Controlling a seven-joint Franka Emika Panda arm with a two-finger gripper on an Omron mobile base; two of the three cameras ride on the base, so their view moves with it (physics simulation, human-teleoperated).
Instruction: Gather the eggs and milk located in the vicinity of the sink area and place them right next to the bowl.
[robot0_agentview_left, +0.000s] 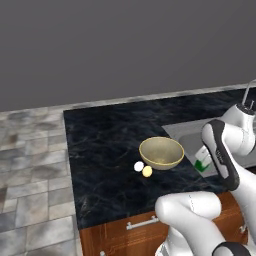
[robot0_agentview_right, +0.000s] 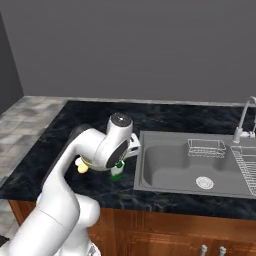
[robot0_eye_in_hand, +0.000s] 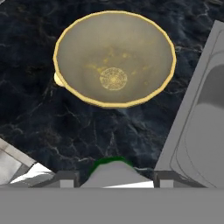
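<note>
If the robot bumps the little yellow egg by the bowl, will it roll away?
Probably. The yellow egg looks like a round ball on a flat counter, so a nudge would likely roll it. The bowl and white egg beside it might stop it.

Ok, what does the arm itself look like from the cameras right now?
A glossy white arm of rounded, bulbous segments, with dark bands along the links and a dark round cap on one joint. The gripper has two small dark grey, square-tipped fingers. No cables show.
</note>
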